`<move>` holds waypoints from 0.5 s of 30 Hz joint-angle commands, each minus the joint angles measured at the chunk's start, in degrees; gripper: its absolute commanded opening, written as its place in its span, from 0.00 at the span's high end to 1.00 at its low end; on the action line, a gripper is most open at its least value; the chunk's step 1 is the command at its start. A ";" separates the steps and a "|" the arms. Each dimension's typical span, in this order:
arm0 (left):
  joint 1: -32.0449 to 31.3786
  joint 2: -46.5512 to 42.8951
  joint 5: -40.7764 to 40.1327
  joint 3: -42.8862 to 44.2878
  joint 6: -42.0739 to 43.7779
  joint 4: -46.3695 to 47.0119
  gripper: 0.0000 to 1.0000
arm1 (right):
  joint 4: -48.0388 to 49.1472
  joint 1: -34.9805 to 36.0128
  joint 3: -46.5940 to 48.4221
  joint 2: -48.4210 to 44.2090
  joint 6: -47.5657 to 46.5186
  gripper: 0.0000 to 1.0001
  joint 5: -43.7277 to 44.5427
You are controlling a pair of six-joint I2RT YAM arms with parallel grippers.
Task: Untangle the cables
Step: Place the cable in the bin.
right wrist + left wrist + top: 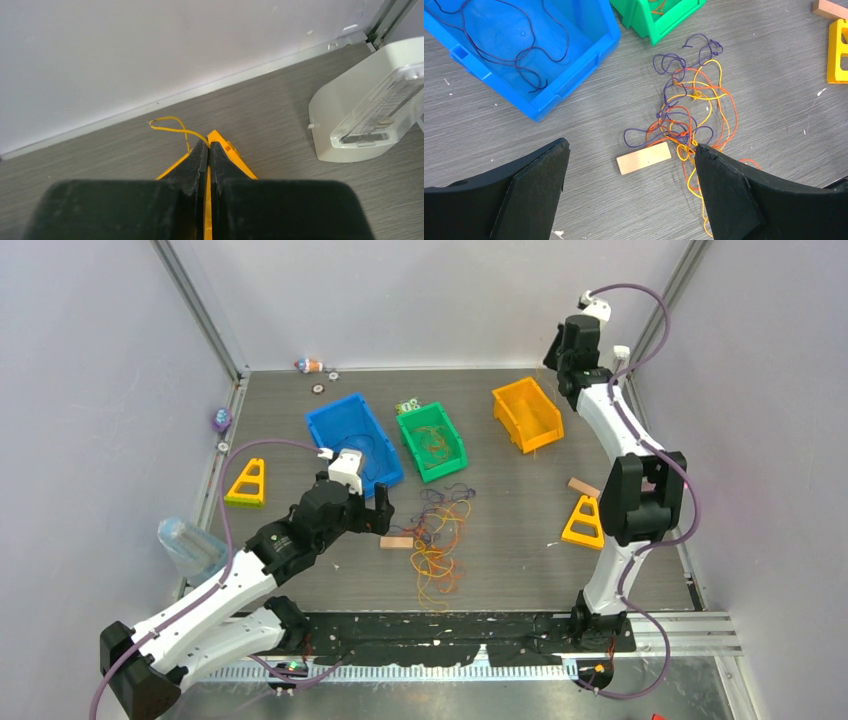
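Note:
The cables (441, 536) lie as a loose tangle of orange, yellow and dark purple strands on the grey table, and show in the left wrist view (689, 112). My left gripper (368, 512) is open and empty, hovering over the tangle's left edge (630, 145). Its right finger (724, 190) covers part of the strands. One purple cable (524, 55) lies in the blue bin (350, 435). My right gripper (556, 358) is raised at the far right above the orange bin (527, 415). It is shut (209, 145), with a thin yellow cable (172, 125) coming out of its tips.
A green bin (432, 440) holds orange strands. A wooden block (644, 158) lies left of the tangle, another (583, 487) at the right. Yellow triangular blocks (247, 483) (583, 523) stand on both sides. A clear plastic object (188, 545) sits at the left edge.

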 commanded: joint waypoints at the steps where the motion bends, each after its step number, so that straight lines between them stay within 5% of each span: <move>1: 0.31 -0.97 -0.63 1.30 0.23 1.12 0.03 | -0.03 -0.24 -0.50 2.07 -1.97 0.95 0.70; 15: 0.30 -0.64 0.43 0.73 0.04 2.24 0.03 | -19.91 -0.17 9.89 18.69 -0.92 0.90 -3.22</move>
